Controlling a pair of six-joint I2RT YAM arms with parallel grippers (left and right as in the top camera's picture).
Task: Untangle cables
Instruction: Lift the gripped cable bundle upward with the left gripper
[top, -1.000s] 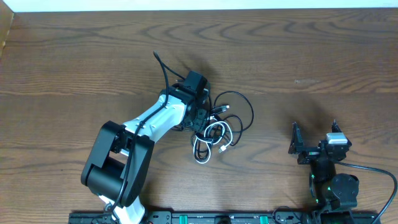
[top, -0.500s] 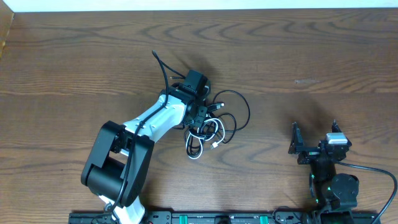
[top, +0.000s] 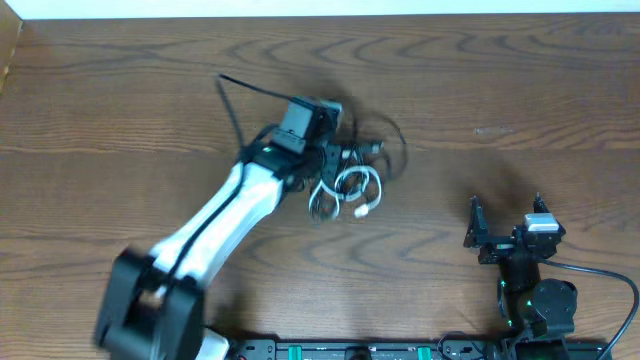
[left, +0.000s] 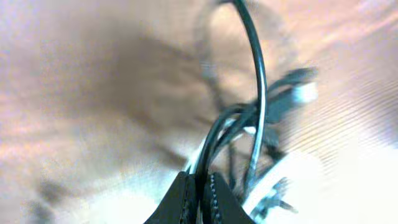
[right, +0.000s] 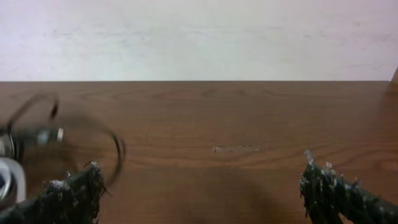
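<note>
The cables (top: 352, 172) form one tangled bunch of thin black loops and a white cord (top: 357, 186) near the table's middle. My left gripper (top: 325, 160) is at the bunch's left side. In the left wrist view, blurred by motion, my left gripper (left: 199, 182) is shut on a black cable (left: 257, 93) that arcs up from the jaws, with the white cord (left: 292, 171) behind it. My right gripper (top: 507, 224) stands open at the near right, well apart from the bunch. In the right wrist view that gripper (right: 200, 174) holds nothing and the cables (right: 38, 134) blur at the far left.
The left arm's own thick black cable (top: 232, 100) sticks up and left of the wrist. The wooden table (top: 500, 90) ends at a pale wall along the far side. A dark rail (top: 330, 350) runs along the near edge.
My left gripper has shut on a black cable and swung away from the near edge, dragging the bunch a little toward the far side. The right arm has not moved.
</note>
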